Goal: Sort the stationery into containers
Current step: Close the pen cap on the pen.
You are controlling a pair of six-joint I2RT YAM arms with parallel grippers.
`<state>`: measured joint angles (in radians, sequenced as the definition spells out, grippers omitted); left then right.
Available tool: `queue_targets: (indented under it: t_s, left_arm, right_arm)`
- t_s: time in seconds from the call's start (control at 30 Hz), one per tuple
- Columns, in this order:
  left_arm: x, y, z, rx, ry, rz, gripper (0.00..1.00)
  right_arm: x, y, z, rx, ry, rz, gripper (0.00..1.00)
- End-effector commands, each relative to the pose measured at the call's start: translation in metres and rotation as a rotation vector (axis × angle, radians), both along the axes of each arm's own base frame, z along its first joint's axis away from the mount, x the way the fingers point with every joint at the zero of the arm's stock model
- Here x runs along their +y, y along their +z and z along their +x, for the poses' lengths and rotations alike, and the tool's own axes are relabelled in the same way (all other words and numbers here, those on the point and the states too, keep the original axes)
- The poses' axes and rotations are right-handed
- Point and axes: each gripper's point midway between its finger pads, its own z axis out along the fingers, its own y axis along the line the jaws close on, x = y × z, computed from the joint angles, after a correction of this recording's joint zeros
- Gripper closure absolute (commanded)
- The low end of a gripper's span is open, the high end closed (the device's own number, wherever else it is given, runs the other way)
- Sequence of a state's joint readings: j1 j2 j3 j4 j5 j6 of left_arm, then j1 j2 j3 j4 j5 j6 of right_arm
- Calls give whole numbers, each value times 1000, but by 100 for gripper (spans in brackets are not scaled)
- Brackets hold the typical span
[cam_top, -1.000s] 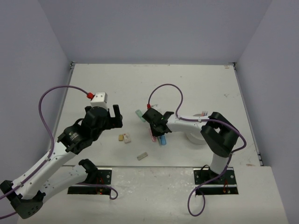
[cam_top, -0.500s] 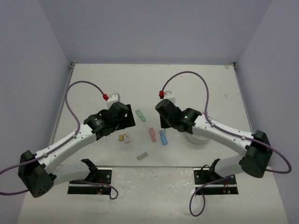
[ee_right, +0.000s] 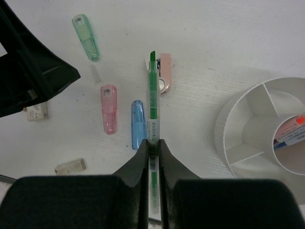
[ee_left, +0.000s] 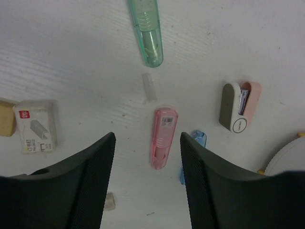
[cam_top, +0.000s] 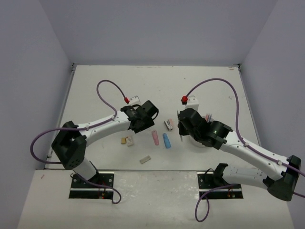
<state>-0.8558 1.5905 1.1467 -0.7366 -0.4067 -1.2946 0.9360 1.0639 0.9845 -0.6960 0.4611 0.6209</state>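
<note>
My right gripper [ee_right: 152, 143] is shut on a thin green pen [ee_right: 152, 100] and holds it above the table, left of the round white organizer [ee_right: 228, 125]. Its far compartment holds other pens [ee_right: 289, 134]. My left gripper [ee_left: 147, 139] is open and empty, hovering over a pink piece [ee_left: 163, 138]. A blue piece [ee_left: 192, 157] lies beside it and a green piece [ee_left: 148, 36] lies further off. In the top view the left gripper [cam_top: 145, 117] hides the green piece, and the right gripper [cam_top: 183, 128] sits by the organizer [cam_top: 204, 143], with the pink piece [cam_top: 155, 137] and the blue piece [cam_top: 167, 140] between the arms.
A small pink and grey stapler [cam_top: 169, 124] lies between the grippers. A white staple box [ee_left: 35, 125] and a tan block [ee_left: 5, 124] lie to the left. A grey block [cam_top: 145, 160] sits near the front edge. A small clear piece [ee_left: 149, 87] lies below the green piece.
My left gripper has swung right, over the pastel pieces, and now covers the green one. My right gripper has moved right toward the organizer, uncovering the stapler.
</note>
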Motion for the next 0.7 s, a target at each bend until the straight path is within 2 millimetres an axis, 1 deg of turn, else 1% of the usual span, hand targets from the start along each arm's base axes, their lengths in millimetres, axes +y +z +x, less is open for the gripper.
queue_targets:
  t_s: [0.0,0.03,0.1,0.17,0.23,0.27,0.3,0.43,0.67]
  left_arm:
    - [-10,-6,15,23,96,17,51]
    - [-10,-10,16,29,99,26,51]
    - [-16,-19,20,41,101,27,60]
    - [-16,-28,21,63,108,57,61]
    - [-17,-28,26,63,118,71,61]
    - [-14,-34,27,69,125,94,61]
    - [-14,-33,27,71,127,97,61]
    - [-6,-48,31,93,136,137,62]
    - [-4,-56,38,84,144,157,62]
  right_arm:
    - [-10,-9,1,-6,-31,-34,100]
    - [-10,-9,2,-7,-34,-32,100]
    - [-9,-15,1,-5,-23,-30,100]
    - [-7,-16,1,-6,-11,-25,100]
    - [-6,-17,1,-5,-2,-27,100]
    - [-6,-18,0,-3,1,-26,100]
    - [-6,-18,0,-2,3,-28,100]
    - [-5,-20,0,-7,18,-25,100]
    - [-1,-22,-1,-1,38,-24,100]
